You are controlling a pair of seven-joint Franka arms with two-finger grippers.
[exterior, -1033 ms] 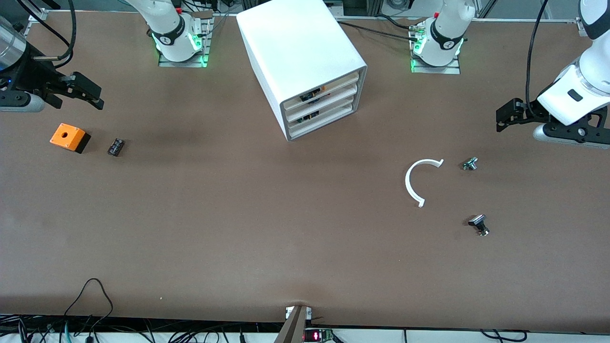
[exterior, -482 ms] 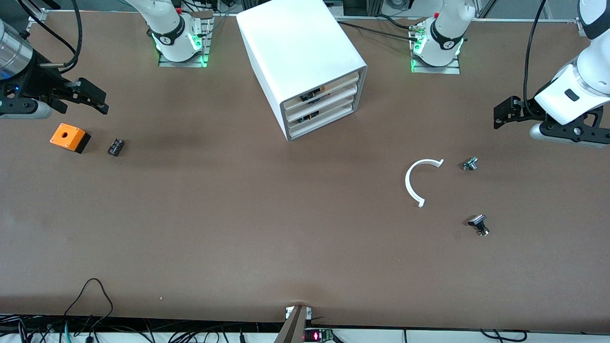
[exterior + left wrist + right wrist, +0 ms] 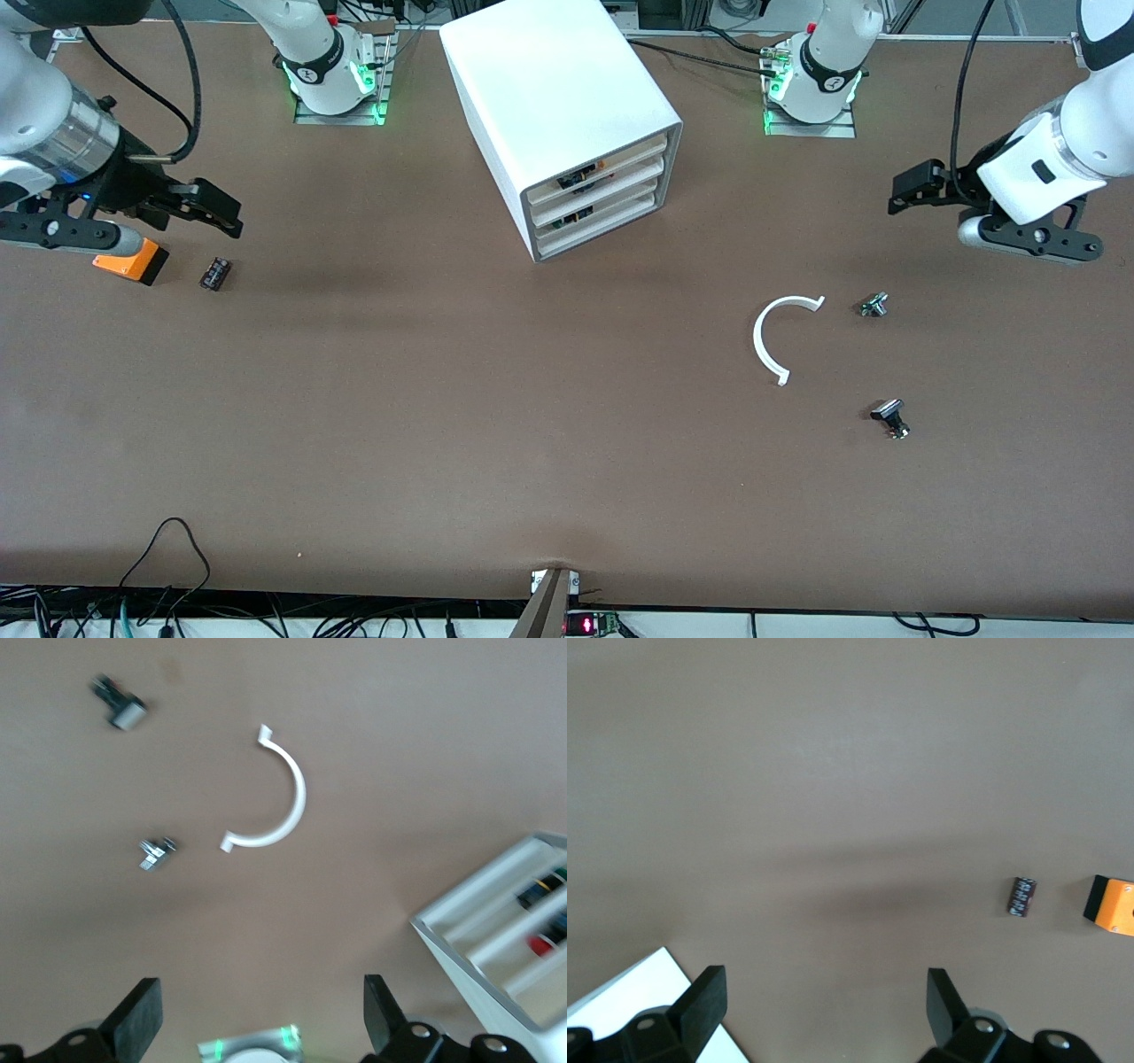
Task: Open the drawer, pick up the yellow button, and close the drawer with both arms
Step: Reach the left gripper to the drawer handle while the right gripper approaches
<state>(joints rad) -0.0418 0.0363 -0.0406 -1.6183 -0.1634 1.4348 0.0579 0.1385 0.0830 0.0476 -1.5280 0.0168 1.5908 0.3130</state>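
The white cabinet [image 3: 567, 89] stands at the robots' edge of the table, between the two bases. Its top drawer [image 3: 620, 159] is shut, like the two below. An orange speck shows at that drawer's front; I cannot make out the button. The cabinet's front also shows in the left wrist view [image 3: 478, 943]. My right gripper [image 3: 217, 213] hangs open and empty over the table toward the right arm's end [image 3: 824, 992]. My left gripper [image 3: 911, 190] hangs open and empty over the left arm's end [image 3: 261, 1005].
An orange box with a hole [image 3: 133, 261] lies partly under the right hand, a small black component [image 3: 215, 273] beside it. A white C-shaped ring [image 3: 771, 341] and two small metal parts [image 3: 873, 305] [image 3: 890, 418] lie toward the left arm's end. Cables run along the front edge.
Both grippers have moved inward toward the cabinet. The right hand now covers part of the orange box. Nothing on the table has moved.
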